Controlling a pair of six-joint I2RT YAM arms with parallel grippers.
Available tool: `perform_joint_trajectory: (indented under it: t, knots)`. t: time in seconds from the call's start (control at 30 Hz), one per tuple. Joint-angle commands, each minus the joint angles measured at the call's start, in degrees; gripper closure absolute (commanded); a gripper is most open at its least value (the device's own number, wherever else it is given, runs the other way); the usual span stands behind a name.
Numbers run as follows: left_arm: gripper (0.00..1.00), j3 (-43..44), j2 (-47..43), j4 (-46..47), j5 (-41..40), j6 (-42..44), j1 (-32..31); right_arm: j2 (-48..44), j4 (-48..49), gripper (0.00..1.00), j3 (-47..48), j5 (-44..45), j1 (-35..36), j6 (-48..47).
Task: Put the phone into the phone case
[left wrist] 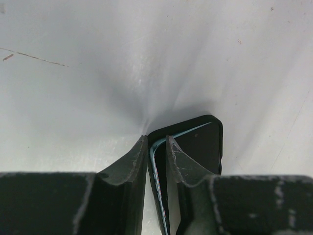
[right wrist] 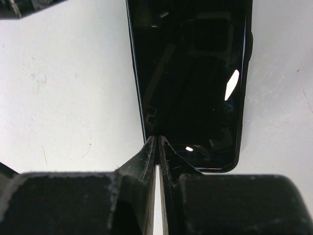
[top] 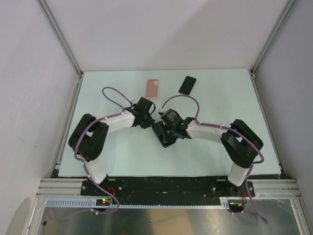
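right wrist view, contents:
- right gripper (right wrist: pixel 157 139): two dark, scuffed fingers (right wrist: pixel 139 161), jaws almost together, only a thin pale slit between them.
- phone (right wrist: pixel 195 88): black, glossy screen up, catching a few bright reflections; it runs from the fingertips to the far edge of view. its near left corner lies at the fingertips; whether they pinch it cannot be told.
- table (right wrist: pixel 68 98): white, lightly scratched, bare to left and right of the phone.
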Motion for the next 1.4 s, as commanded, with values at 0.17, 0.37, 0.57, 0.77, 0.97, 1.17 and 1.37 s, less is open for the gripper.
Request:
perform_joint_trajectory:
  t: [0.17,0.37,0.57,0.77,0.97,1.17,1.37]
  knots:
    - [0.74,-4.8,0.7,-15.3,-1.8,5.1,0.5,2.6,1.5,0.92,-0.5,1.0,0.4,0.9]
    - [0.74,-4.6,-1.0,-15.0,-0.9,6.1,1.1,3.4,1.5,0.92,-0.6,1.2,0.6,1.0]
    - [0.76,-5.2,-0.7,-14.6,-0.2,6.2,1.2,3.8,1.7,0.92,-0.6,1.2,0.6,1.0]
    - [0.78,-5.5,0.7,-14.6,-0.4,5.3,1.3,3.9,1.7,0.92,-0.5,1.2,0.5,1.0]
    - [0.79,-4.9,3.7,-14.6,-0.4,5.0,1.4,3.8,1.8,0.92,-0.5,1.3,0.5,1.1]
    - [0.8,-5.1,5.8,-14.6,-0.9,4.6,1.7,3.6,2.2,0.92,-0.5,1.6,-0.1,1.5]
    - [0.81,-5.7,7.6,-14.6,-0.8,4.4,2.2,4.3,2.1,0.92,1.2,2.2,-0.4,1.5]
